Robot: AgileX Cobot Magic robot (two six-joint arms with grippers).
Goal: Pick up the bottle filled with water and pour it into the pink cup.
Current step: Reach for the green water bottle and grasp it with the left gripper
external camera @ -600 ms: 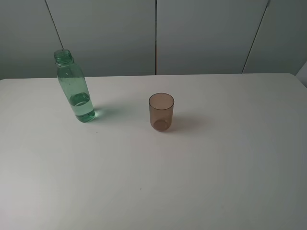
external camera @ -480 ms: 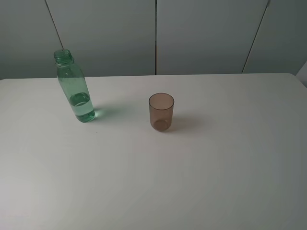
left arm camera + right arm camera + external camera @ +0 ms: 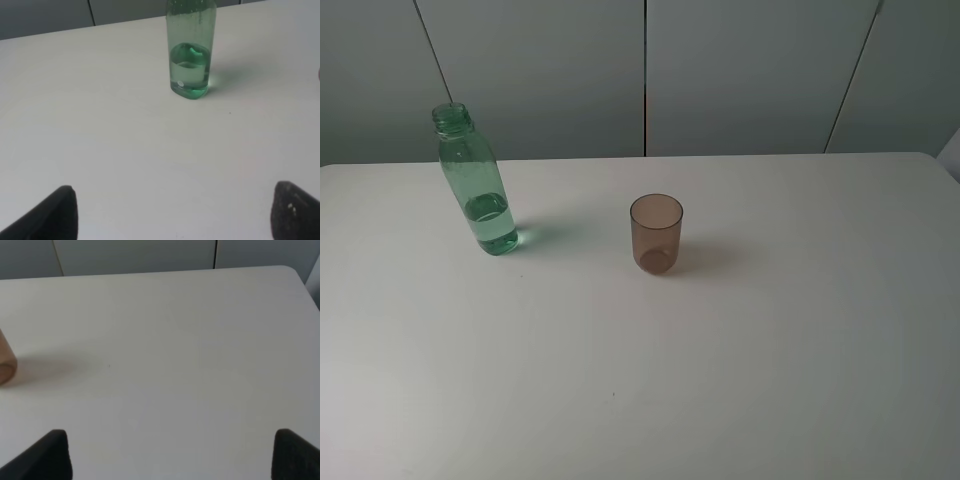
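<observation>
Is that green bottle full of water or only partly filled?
Partly filled: the bottle stands upright and uncapped, and its water line sits low, well under halfway up.

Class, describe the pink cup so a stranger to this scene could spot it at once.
On the white table, look near the middle, right of the green bottle. The pink cup is the short, brownish-pink tumbler, far lower than the tall bottle.

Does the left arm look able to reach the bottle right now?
Probably yes: the bottle stands upright ahead of the open left fingers, only bare table between, the pink cup well aside.
</observation>
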